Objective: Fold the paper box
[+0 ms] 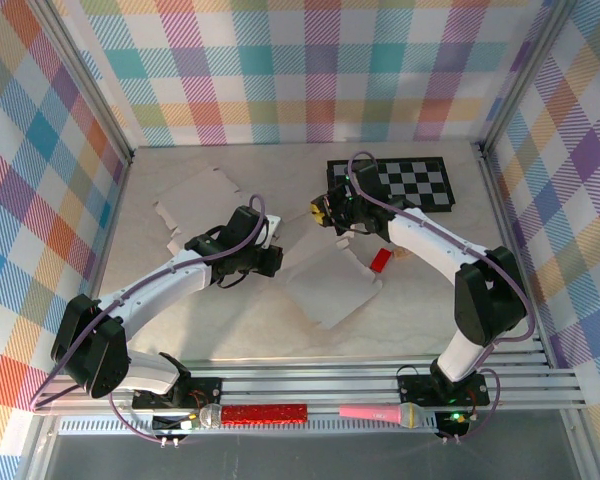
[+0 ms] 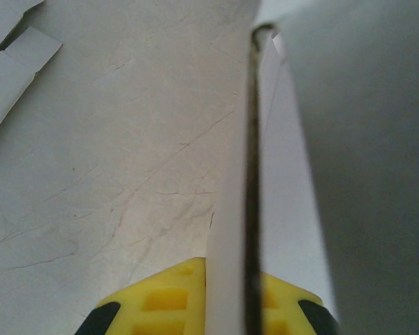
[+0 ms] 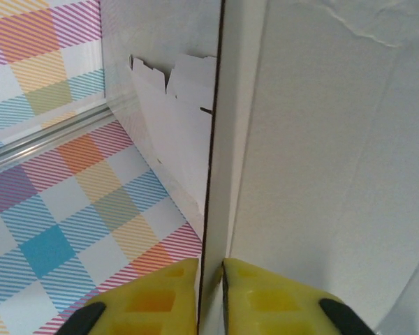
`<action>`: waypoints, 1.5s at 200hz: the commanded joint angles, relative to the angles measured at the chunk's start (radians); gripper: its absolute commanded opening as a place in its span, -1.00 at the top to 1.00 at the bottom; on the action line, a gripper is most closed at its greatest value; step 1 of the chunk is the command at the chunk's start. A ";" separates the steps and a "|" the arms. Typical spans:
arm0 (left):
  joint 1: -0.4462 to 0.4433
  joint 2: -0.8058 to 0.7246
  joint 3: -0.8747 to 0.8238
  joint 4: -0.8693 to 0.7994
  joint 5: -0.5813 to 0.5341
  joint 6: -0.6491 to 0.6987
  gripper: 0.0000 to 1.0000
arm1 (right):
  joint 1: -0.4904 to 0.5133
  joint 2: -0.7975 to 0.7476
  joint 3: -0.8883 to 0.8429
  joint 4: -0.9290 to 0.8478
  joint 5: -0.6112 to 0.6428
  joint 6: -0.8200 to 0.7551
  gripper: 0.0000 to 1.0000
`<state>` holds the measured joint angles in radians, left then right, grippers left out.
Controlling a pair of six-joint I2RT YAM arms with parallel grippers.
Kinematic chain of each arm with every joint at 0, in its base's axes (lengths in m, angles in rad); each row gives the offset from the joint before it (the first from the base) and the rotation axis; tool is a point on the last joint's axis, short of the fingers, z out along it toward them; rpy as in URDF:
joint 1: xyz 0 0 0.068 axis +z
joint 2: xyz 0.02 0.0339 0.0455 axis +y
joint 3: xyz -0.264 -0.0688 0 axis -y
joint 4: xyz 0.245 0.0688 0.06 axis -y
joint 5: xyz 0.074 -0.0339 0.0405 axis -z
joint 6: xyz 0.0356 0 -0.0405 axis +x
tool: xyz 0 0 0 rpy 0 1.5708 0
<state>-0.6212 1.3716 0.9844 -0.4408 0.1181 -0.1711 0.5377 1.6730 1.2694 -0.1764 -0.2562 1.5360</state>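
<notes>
The white paper box, still an unfolded sheet, is pinched edge-on by left gripper and right gripper.

Lying flat on the pale table, close to the plaid walls: a black-and-white checkerboard. On the near side of the checkerboard, roughly in line with its middle and apart from it: a small red block. Well nearer than the checkerboard, laid along the metal rails: a pink microphone in line with it and a red glittery microphone off to its left
</notes>
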 commanded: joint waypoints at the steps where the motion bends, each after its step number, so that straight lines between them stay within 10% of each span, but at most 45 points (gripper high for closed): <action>1: -0.006 -0.009 0.017 0.025 -0.015 0.001 1.00 | 0.005 0.002 -0.010 -0.005 -0.011 0.016 0.78; 35: -0.005 -0.021 0.018 0.017 -0.019 -0.002 1.00 | 0.005 -0.010 -0.033 0.011 0.005 0.031 1.00; 74: -0.005 -0.111 0.009 -0.046 -0.033 -0.045 0.03 | 0.018 -0.050 -0.109 0.109 0.072 0.067 1.00; 123: 0.077 -0.315 0.016 -0.164 0.037 -0.254 -0.47 | 0.116 -0.104 -0.176 0.147 0.287 0.155 1.00; 203: 0.212 -0.082 0.229 -0.170 0.208 -0.832 0.00 | 0.178 -0.069 -0.205 0.258 0.393 0.229 1.00; 300: 0.161 -0.046 0.272 -0.219 0.172 -0.972 -0.02 | 0.180 -0.058 -0.216 0.290 0.385 0.232 1.00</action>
<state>-0.4465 1.3323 1.2308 -0.6300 0.2947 -1.0832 0.7082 1.5963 1.0599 0.0753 0.1207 1.7473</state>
